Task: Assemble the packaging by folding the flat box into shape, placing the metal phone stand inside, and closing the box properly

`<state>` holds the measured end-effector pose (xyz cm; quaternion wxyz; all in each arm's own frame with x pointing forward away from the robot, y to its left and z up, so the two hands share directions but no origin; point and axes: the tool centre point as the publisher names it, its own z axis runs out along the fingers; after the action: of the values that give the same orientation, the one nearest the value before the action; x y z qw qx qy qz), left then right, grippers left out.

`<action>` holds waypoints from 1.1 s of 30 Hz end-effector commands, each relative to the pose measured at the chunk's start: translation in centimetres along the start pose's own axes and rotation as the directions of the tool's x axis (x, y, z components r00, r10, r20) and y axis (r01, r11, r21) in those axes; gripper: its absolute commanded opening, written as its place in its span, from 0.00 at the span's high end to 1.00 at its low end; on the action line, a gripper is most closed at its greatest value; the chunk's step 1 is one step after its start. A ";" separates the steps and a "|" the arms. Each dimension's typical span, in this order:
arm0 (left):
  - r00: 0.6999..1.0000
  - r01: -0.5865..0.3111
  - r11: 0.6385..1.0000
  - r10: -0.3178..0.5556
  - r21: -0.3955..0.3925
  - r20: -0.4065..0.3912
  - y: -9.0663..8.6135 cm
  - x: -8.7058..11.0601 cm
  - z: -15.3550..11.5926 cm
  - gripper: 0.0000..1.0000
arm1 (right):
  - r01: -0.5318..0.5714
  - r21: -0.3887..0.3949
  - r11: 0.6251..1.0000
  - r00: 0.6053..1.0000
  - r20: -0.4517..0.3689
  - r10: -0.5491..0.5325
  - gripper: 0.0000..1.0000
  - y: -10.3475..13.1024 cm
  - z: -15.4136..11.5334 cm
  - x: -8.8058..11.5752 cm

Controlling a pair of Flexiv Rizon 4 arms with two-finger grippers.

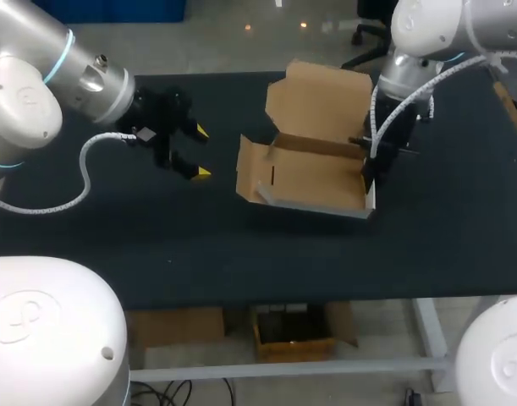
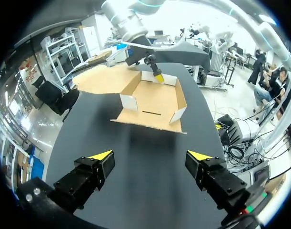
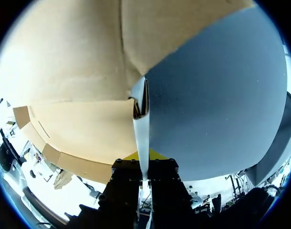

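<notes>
Well, the box [image 1: 313,178] sits half-formed a little toward three o'clock of the counter's [image 1: 241,254] middle. Its floor is flat, its low walls are partly raised, and its lid [image 1: 317,101] leans up and back at twelve o'clock. The flap on its nine o'clock side is splayed outward. We see no phone stand in any view.

Our right pincer [image 3: 144,155] is clenched on the side wall [image 3: 142,119] at the box's three o'clock edge, with the thin cardboard on end between its fingers. Our left pincer [image 1: 199,152] hangs released at nine o'clock of the box, well apart from it, with nothing between its tips.

We judge the step in hand to be forming the walls. To do it well, we should hold the right grip firm and close to the crease, so the cardboard bends at the fold and does not buckle. The left pincer could come in and press the splayed flap upright while the right one steadies the box against sliding. The lid is best left back until the stand is inside.
</notes>
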<state>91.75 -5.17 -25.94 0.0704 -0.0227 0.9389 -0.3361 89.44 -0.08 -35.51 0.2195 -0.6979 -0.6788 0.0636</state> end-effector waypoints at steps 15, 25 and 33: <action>1.000 0.000 1.000 0.000 -0.005 -0.002 -0.1 0.0 -0.1 0.00 | -0.059 0.084 0.995 0.992 0.115 0.049 1.00 0.1 2.6 0.8; 1.000 0.000 1.000 0.000 -0.005 -0.002 -0.1 0.0 -0.1 0.00 | -0.107 0.118 0.987 0.979 0.186 0.084 1.00 -0.5 3.4 0.5; 1.000 0.000 1.000 0.000 -0.005 -0.002 -0.1 0.0 -0.1 0.00 | -0.132 0.109 0.985 0.976 0.190 0.110 1.00 -0.4 4.4 0.3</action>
<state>91.69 -5.16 -25.90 0.0706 -0.0227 0.9390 -0.3358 87.37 1.11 -38.97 0.1932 -0.7151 -0.6473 0.1795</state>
